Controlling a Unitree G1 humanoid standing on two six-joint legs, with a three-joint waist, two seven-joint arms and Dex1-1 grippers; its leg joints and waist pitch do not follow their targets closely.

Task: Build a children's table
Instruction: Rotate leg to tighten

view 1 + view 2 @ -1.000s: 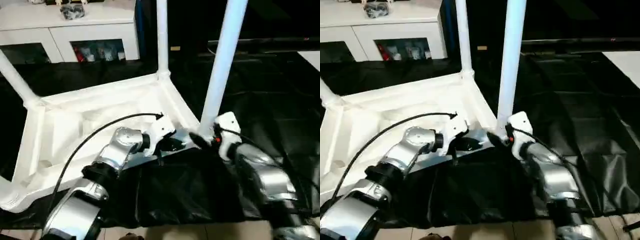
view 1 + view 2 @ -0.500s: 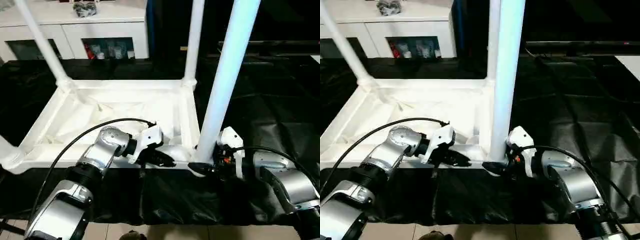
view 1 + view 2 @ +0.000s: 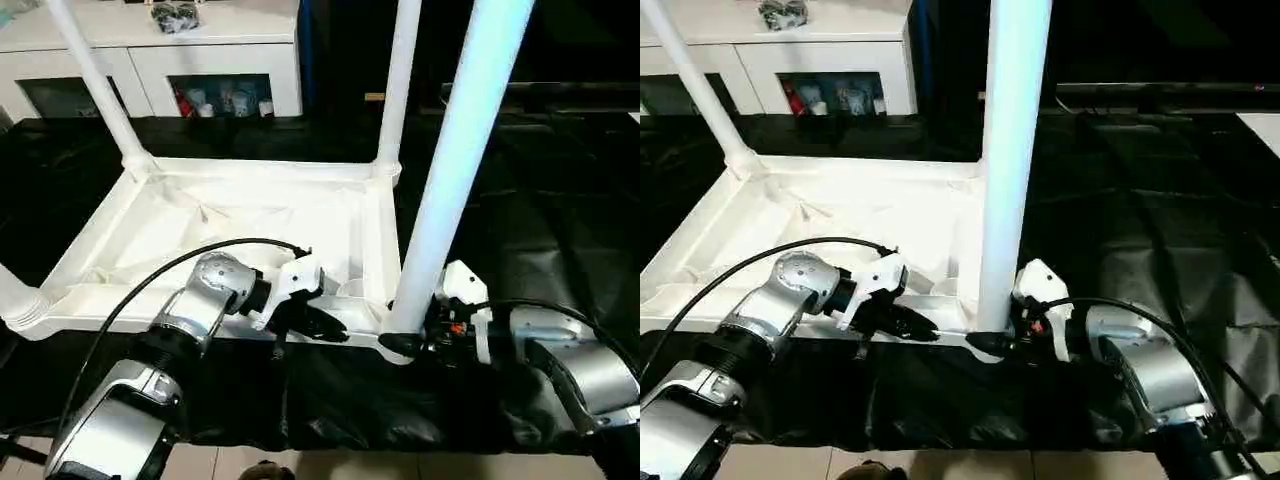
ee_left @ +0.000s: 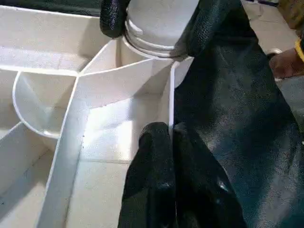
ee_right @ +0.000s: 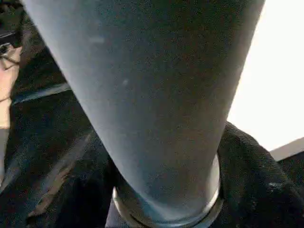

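Note:
The children's table (image 3: 230,225) lies upside down on black cloth, its white legs pointing up. My left gripper (image 3: 330,328) is shut on the near rim of the top, just left of the near right corner; the left wrist view shows its fingers (image 4: 156,156) pinching that thin wall. My right gripper (image 3: 400,345) is shut around the base of the near right leg (image 3: 455,150), at its corner socket. In the right wrist view this leg (image 5: 152,95) rises between the black fingers (image 5: 247,180). The far right leg (image 3: 400,80) and far left leg (image 3: 95,80) stand upright; the near left leg (image 3: 15,300) is cut by the picture's edge.
A white cabinet (image 3: 180,50) with shelf openings stands behind the table at the back left. Black cloth (image 3: 540,200) covers the floor around and to the right. A person's hand (image 4: 285,64) shows beyond the corner in the left wrist view.
The table has swung round from a skewed position, so its near rim now runs straight across in front of me. Both grippers kept their holds. The head camera has also shifted.

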